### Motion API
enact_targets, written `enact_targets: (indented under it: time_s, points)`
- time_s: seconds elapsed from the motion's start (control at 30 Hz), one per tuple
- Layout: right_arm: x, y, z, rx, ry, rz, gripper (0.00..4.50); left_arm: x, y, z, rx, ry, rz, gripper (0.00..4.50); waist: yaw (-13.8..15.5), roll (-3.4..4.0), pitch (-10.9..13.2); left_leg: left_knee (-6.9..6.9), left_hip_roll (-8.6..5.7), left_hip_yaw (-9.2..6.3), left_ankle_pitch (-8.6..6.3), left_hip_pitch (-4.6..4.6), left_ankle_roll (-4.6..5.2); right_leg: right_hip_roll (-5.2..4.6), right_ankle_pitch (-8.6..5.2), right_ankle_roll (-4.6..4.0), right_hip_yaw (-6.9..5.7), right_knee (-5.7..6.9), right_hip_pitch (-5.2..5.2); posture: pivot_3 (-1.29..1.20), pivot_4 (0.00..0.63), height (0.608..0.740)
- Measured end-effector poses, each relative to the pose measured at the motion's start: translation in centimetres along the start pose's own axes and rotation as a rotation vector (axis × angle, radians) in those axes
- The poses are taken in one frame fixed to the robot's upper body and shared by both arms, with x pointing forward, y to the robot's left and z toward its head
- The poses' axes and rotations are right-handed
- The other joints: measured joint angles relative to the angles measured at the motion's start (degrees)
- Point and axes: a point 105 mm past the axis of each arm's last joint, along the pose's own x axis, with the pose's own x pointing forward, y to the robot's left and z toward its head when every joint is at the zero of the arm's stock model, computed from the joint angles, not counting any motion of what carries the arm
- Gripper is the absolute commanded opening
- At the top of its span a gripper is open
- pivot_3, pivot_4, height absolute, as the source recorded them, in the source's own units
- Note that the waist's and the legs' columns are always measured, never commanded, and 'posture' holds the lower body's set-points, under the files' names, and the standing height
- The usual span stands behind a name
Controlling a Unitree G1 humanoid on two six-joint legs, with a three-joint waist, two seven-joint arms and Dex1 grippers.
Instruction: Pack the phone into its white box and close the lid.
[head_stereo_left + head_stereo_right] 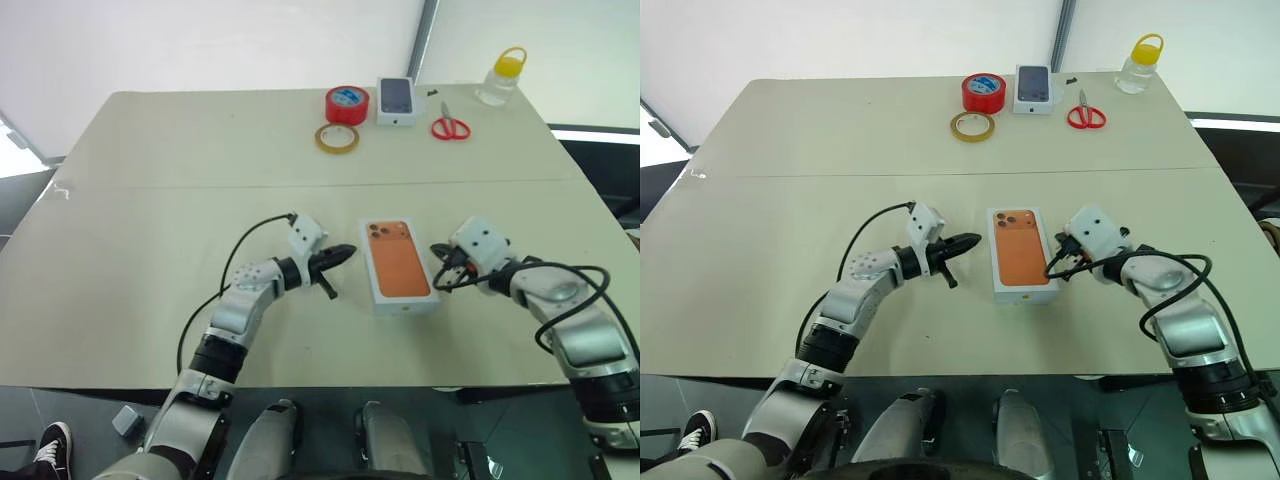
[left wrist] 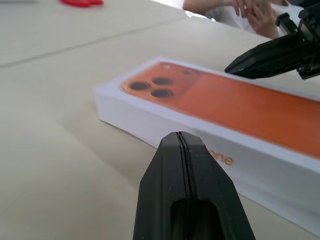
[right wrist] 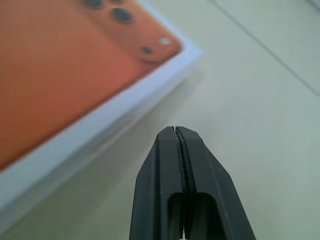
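Right now both of my grippers are clenched on nothing. My left gripper (image 1: 343,253) hangs just beside the left long wall of the white box (image 1: 384,297), and my right gripper (image 1: 438,250) just beside the right wall. The box lies flat near the middle of the table (image 1: 150,200). Its top face is the orange back of the phone (image 1: 398,260), lenses at the far left corner, framed by a white rim. I cannot tell whether that is the phone itself lying in the tray or a picture on a fitted lid. The lettering along the side wall makes me lean to the lid.

The risks I see:
- If the lid is on but not pressed fully home, one corner could ride high and I would count the job done too soon.
- With both tips so close to the walls, a careless sideways pull could shove or twist the box.
- The loose cable (image 1: 470,283) looping by my right wrist hangs near the box edge and could drag it.
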Motion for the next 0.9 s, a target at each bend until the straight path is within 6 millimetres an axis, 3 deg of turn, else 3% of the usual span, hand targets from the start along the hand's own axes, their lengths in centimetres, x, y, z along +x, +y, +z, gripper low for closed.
enact_targets:
  time_s: [0.13,0.27,0.37,0.47,0.53,0.77,0.9]
  points:
    - [0.2,-0.9,3.1,0.013,-0.114,-0.005,0.03,1.3,0.8,2.7,0.029,-0.063,0.022,0.00,0.1,-0.02,0.0,0.01,0.00,0.00,0.00,0.00,0.00,0.00,0.00,0.00,-0.03,-0.02,0.03,0.00,0.150,0.740]
    - [0.2,1.7,4.3,0.011,-0.167,0.131,0.03,3.9,0.4,4.8,0.061,-0.128,0.024,0.00,0.5,-0.06,0.0,0.03,-0.03,0.00,0.13,0.00,-0.22,-0.01,-0.01,0.03,-0.06,-0.09,0.08,0.00,0.150,0.740]
    - [-0.2,5.8,1.7,0.012,-0.080,0.303,0.03,5.4,-0.5,3.4,0.066,-0.085,0.001,0.00,1.0,-0.08,0.0,0.03,-0.03,0.03,0.13,0.00,-0.22,0.00,-0.02,0.05,-0.07,-0.10,0.07,0.00,0.150,0.740]
    - [-1.2,6.2,0.9,-0.090,-0.030,0.320,0.03,5.9,-1.3,0.2,0.088,0.037,-0.028,0.00,1.1,-0.17,0.0,0.04,-0.02,0.09,-0.02,0.10,0.04,0.05,-0.02,0.05,-0.04,-0.04,0.13,0.00,0.150,0.740]
    - [-1.6,6.8,0.1,-0.129,0.001,0.341,0.03,5.7,-1.6,-0.8,0.102,0.053,-0.035,0.00,1.1,-0.27,-0.1,0.04,0.01,0.06,-0.03,0.14,0.04,0.04,-0.02,0.05,-0.04,-0.05,0.18,0.00,0.150,0.740]
    - [-1.1,6.5,0.4,-0.121,-0.016,0.296,0.03,4.9,-0.8,-1.0,0.104,0.043,-0.006,0.00,0.9,-0.34,-0.2,0.05,0.01,0.06,-0.02,0.17,0.02,0.02,-0.01,0.04,-0.02,-0.03,0.18,0.00,0.150,0.740]
    - [0.2,4.6,0.9,-0.051,-0.026,0.208,0.03,4.1,0.4,-1.0,0.097,0.045,0.046,0.00,0.9,-0.36,-0.1,0.02,0.01,0.05,0.00,0.09,-0.02,0.03,-0.01,0.04,-0.02,-0.01,0.07,0.00,0.150,0.740]
